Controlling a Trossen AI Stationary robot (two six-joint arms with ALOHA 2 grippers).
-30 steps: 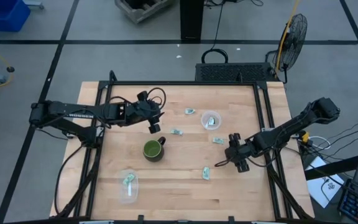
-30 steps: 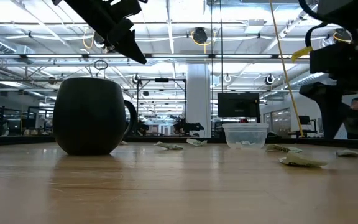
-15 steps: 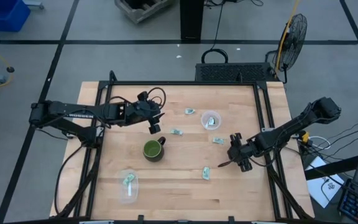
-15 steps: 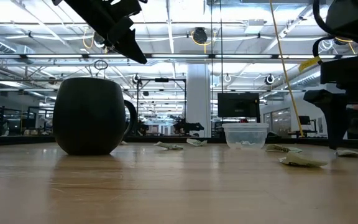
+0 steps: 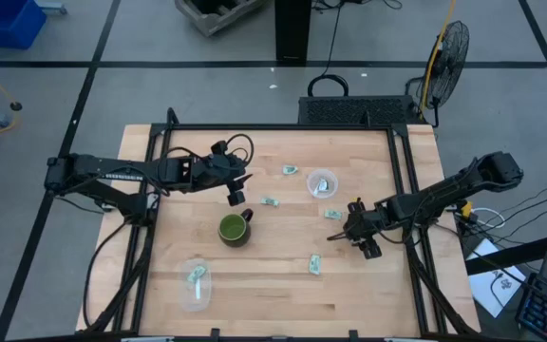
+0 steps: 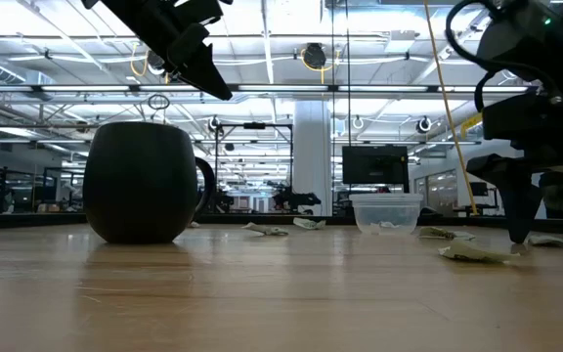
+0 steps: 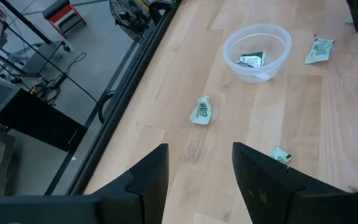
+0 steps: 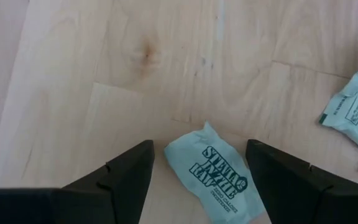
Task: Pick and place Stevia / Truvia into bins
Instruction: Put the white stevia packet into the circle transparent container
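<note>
Overhead, the left gripper (image 5: 236,197) hangs above the table (image 5: 273,285) just past the dark green mug (image 5: 235,229), while the right gripper (image 5: 339,235) sits low near the table's right side, close to a Stevia sachet (image 5: 333,215). One clear bin (image 5: 322,183) stands toward the far side with a sachet inside; the other bin (image 5: 196,282), near the front left, also holds one. Loose sachets lie by the far bin, beyond the mug, and at front centre (image 5: 314,264).

From table height, the mug (image 6: 145,182) looms large (it hides much of the left side), the far bin (image 6: 386,212) shows behind it, and the right arm's dark fingers (image 6: 516,210) reach down to the wood beside a crumpled sachet (image 6: 475,253).

Through the left wrist camera, that gripper's fingers (image 7: 148,177) are spread apart with nothing between them, the bin (image 7: 257,51) and a loose sachet (image 7: 201,111) ahead.

Through the right wrist camera, the fingers (image 8: 123,177) are spread wide on either side of a pale green Stevia sachet (image 8: 219,177) lying flat on the wood, not pinching it.
</note>
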